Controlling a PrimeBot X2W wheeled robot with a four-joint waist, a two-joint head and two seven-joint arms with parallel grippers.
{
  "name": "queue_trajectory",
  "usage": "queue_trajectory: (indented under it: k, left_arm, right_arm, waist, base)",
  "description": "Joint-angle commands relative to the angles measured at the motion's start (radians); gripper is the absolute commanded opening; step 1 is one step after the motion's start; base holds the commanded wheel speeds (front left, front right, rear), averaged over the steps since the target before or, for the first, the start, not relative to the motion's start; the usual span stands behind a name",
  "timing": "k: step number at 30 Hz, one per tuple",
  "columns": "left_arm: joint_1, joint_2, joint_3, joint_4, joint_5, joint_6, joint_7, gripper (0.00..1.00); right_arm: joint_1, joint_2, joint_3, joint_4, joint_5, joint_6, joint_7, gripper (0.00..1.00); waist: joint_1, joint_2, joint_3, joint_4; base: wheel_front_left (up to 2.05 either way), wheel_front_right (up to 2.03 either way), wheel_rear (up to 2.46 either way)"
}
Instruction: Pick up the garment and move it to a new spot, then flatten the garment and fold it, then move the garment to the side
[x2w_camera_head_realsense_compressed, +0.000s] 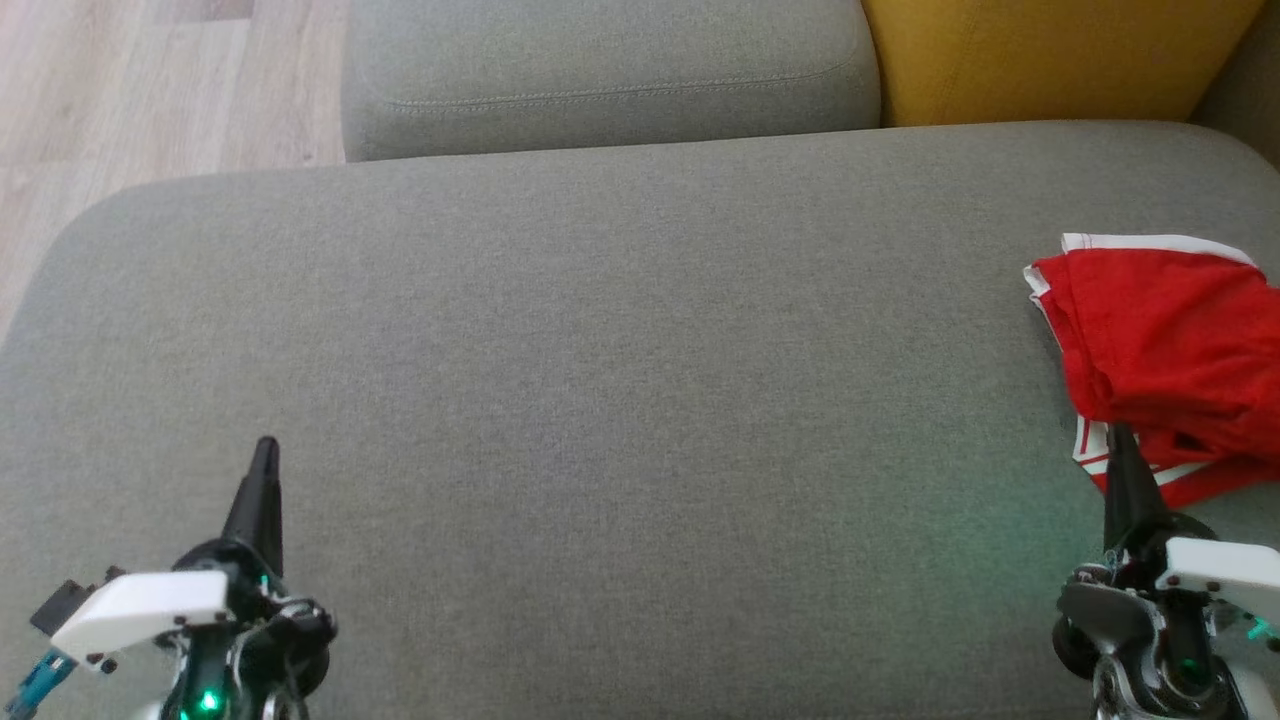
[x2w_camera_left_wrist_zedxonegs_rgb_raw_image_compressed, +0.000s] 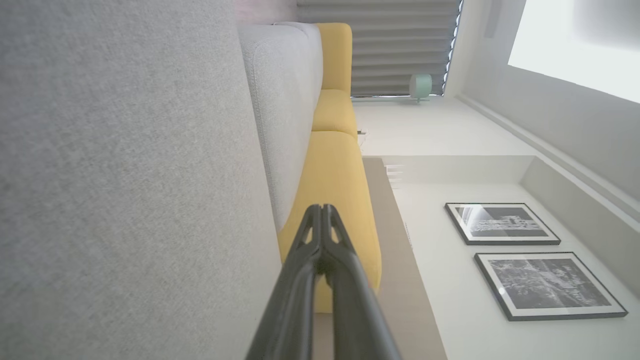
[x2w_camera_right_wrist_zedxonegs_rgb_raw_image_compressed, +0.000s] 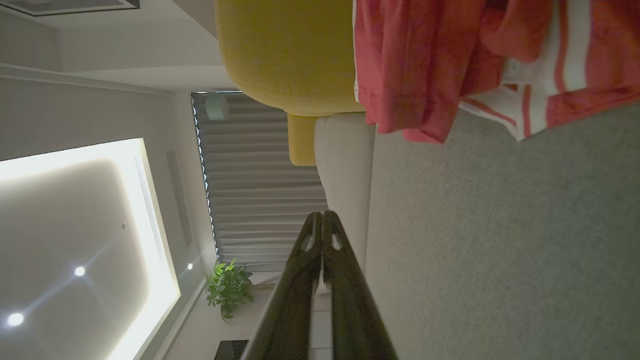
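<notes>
Both jaws shut; garment (x2w_camera_head_realsense_compressed: 1170, 340) just beyond right jaws.

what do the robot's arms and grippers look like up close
The left gripper and right gripper each have two long black fingers tapering to a point, with small cut-outs near the tips. Behind each sits an angular white cover over black joints and a green light. The left one carries a blue connector.

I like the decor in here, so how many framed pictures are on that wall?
2. In the left wrist view, both hang on the pale wall: the upper black-framed black-and-white picture and the lower black-framed black-and-white picture beside it, not touching. Others may be out of view.
</notes>
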Motion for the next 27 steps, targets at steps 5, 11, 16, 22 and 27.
queue_trajectory:
  k: [5, 11, 16, 22, 27]
  left_arm:
    - [-0.057, 0.008, 0.041, -0.026, -0.022, -0.009, 0.009, 0.0]
    - [-0.058, 0.007, 0.043, -0.026, -0.021, -0.009, 0.01, 0.0]
    - [-0.058, 0.005, 0.045, -0.026, -0.019, -0.009, 0.012, 0.0]
    - [-0.058, 0.004, 0.047, -0.026, -0.018, -0.009, 0.014, 0.0]
    - [-0.058, 0.003, 0.048, -0.026, -0.016, -0.009, 0.015, 0.0]
  right_arm:
    - [-0.051, -0.018, 0.016, -0.028, 0.024, 0.008, 0.012, 0.0]
    - [-0.051, -0.017, 0.014, -0.028, 0.023, 0.008, 0.014, 0.0]
    - [-0.051, -0.015, 0.012, -0.028, 0.022, 0.008, 0.015, 0.0]
    - [-0.051, -0.014, 0.011, -0.028, 0.02, 0.008, 0.016, 0.0]
    - [-0.051, -0.013, 0.01, -0.028, 0.019, 0.008, 0.017, 0.0]
  waist:
    - [0.0, 0.0, 0.0, 0.0]
    - [0.0, 0.0, 0.0, 0.0]
    - [0.0, 0.0, 0.0, 0.0]
    - [0.0, 0.0, 0.0, 0.0]
    - [0.0, 0.0, 0.0, 0.0]
  base:
    - [0.0, 0.0, 0.0]
    - [0.0, 0.0, 0.0]
    - [0.0, 0.0, 0.0]
    - [0.0, 0.0, 0.0]
    - [0.0, 0.0, 0.0]
